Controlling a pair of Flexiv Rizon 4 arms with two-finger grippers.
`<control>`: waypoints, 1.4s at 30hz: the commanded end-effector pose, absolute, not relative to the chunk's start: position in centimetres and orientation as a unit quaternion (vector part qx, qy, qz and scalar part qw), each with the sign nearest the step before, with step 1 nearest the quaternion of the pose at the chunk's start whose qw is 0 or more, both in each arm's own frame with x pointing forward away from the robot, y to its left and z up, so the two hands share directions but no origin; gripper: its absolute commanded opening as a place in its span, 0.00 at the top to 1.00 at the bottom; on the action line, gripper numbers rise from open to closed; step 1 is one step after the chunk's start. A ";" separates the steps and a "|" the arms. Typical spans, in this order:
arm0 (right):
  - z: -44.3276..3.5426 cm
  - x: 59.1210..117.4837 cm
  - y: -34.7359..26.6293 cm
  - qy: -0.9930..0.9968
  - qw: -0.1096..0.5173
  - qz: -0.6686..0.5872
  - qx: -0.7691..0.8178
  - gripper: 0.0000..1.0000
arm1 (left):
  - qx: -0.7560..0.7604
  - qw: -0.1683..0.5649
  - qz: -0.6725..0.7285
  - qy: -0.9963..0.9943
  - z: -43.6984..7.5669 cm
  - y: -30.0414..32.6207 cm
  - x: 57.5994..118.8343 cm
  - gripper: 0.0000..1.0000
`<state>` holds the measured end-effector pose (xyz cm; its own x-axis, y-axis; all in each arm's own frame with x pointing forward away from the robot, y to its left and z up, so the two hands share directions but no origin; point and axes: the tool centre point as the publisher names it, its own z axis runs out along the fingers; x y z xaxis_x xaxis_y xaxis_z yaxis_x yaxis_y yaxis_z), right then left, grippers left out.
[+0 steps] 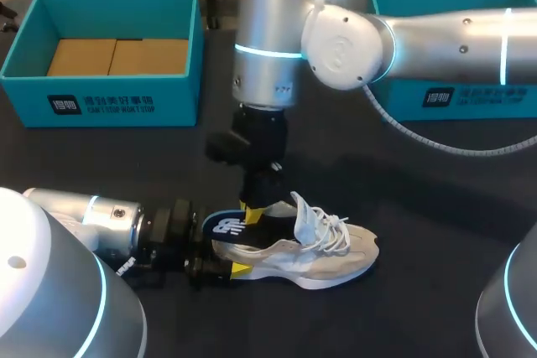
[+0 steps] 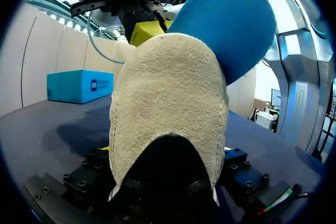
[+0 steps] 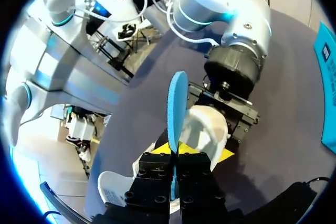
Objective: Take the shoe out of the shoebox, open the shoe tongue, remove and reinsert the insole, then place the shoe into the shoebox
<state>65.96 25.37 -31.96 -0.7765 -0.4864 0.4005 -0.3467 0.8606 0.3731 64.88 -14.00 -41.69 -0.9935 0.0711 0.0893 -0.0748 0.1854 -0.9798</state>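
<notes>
Where the head view looks down on the dark surface (image 1: 436, 207), the shoe (image 1: 323, 259) rests on its sole on the robot's side of it, toe toward the right arm's side and tongue (image 1: 304, 214) raised. It lies outside both boxes. One teal shoebox (image 1: 105, 96) stands at the far left and a second teal shoebox (image 1: 470, 100) at the far right, each well apart from the shoe. The left end effector (image 1: 228, 264) comes in low from the left and is closed on the heel. The right end effector (image 1: 254, 210) points down over the shoe opening and pinches the blue insole (image 1: 225, 225), which stands partly out of the shoe at the heel.

In the left wrist view, the beige heel of the shoe (image 2: 168, 103) sits clamped between the end effector's own fingers. The insole (image 2: 226, 24) rises above the heel.

In the right wrist view, the right end effector (image 3: 175, 153) is closed almost completely on the insole (image 3: 177, 103), which is seen edge-on beside the shoe (image 3: 207, 127).
</notes>
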 end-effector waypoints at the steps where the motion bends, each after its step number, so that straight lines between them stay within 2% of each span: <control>1: -32.1 66.1 25.4 -0.927 0.257 -0.145 0.231 1.00 | 0.002 0.056 0.638 -0.768 -41.7 -14.1 64.8 1.00; 5: -32.2 66.1 25.5 -0.917 0.271 -0.157 0.246 0.98 | 0.002 0.056 0.638 -0.768 -41.7 -14.1 64.8 1.00; 10: -32.1 66.3 25.7 -0.909 0.283 -0.162 0.258 0.65 | 0.002 0.056 0.638 -0.768 -41.7 -14.1 64.8 1.00; 14: -31.6 66.4 25.4 -0.916 0.279 -0.152 0.246 0.55 | 0.002 0.056 0.638 -0.768 -41.7 -14.1 64.8 1.00; 25: -29.4 67.5 22.8 -0.943 0.247 -0.132 0.181 0.57 | 0.002 0.056 0.638 -0.768 -41.7 -14.1 64.8 1.00; 30: -29.8 68.2 21.8 -0.934 0.278 -0.174 0.142 0.58 | 0.002 0.056 0.638 -0.768 -41.7 -14.1 64.8 1.00; 32: -30.1 68.5 21.7 -0.927 0.295 -0.193 0.126 0.55 | 0.002 0.056 0.638 -0.768 -41.7 -14.1 64.8 1.00; 33: -30.3 68.7 21.6 -0.925 0.306 -0.198 0.112 0.48 | 0.002 0.056 0.638 -0.768 -41.7 -14.1 64.8 1.00; 34: -30.4 68.7 21.6 -0.924 0.309 -0.199 0.105 0.46 | 0.002 0.056 0.638 -0.768 -41.7 -14.1 64.8 1.00; 35: -30.4 68.8 21.6 -0.923 0.313 -0.202 0.100 0.55 | 0.002 0.056 0.638 -0.768 -41.7 -14.1 64.8 1.00; 37: -30.3 68.8 21.7 -0.922 0.321 -0.201 0.084 0.64 | 0.002 0.056 0.638 -0.768 -41.7 -14.1 64.8 1.00; 40: -30.0 68.8 21.9 -0.922 0.324 -0.201 0.070 0.65 | 0.002 0.056 0.638 -0.768 -41.7 -14.1 64.8 1.00; 42: -29.9 68.7 22.0 -0.923 0.324 -0.201 0.060 0.62 | 0.002 0.056 0.638 -0.768 -41.7 -14.1 64.8 1.00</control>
